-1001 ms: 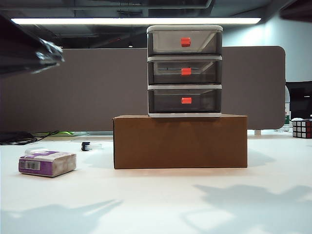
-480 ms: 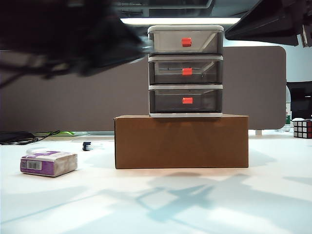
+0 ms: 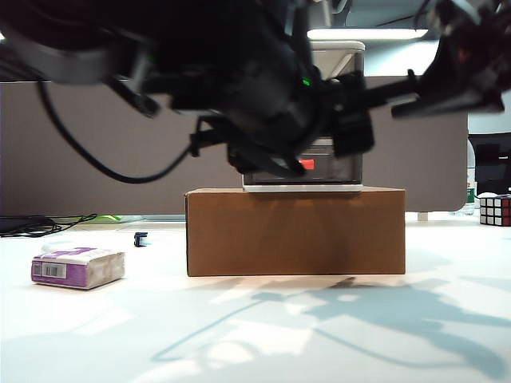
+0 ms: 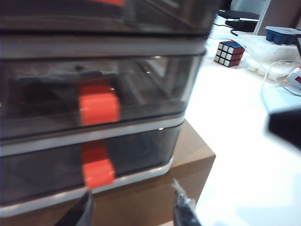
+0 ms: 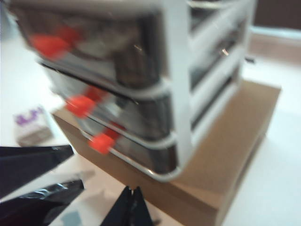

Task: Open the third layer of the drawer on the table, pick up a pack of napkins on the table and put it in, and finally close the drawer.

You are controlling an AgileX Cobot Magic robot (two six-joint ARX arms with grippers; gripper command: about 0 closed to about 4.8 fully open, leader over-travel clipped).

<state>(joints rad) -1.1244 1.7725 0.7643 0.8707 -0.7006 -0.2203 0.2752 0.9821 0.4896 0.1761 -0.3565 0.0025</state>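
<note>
The drawer (image 3: 339, 60) stands on a brown cardboard box (image 3: 295, 231), and my blurred left arm (image 3: 263, 88) hides most of it. The third layer (image 3: 335, 168) is pushed in and its red-orange handle (image 3: 306, 164) shows. In the left wrist view my left gripper (image 4: 133, 212) is open and empty, just below and in front of the third layer's handle (image 4: 98, 172). My right gripper (image 5: 132, 192) is shut on nothing, off the unit's corner (image 5: 178, 113). The pack of napkins (image 3: 77, 267) lies on the table (image 3: 263, 335) at the left.
A Rubik's cube (image 3: 495, 210) sits at the far right edge of the table, also seen as the cube (image 4: 229, 53). A small dark clip (image 3: 141, 238) and black cables (image 3: 40, 225) lie behind the napkins. A grey partition (image 3: 120, 159) closes the back.
My left arm has swung down and across in front of the drawer unit, covering its upper drawers. My right arm has come lower at the upper right. The napkins have not moved.
</note>
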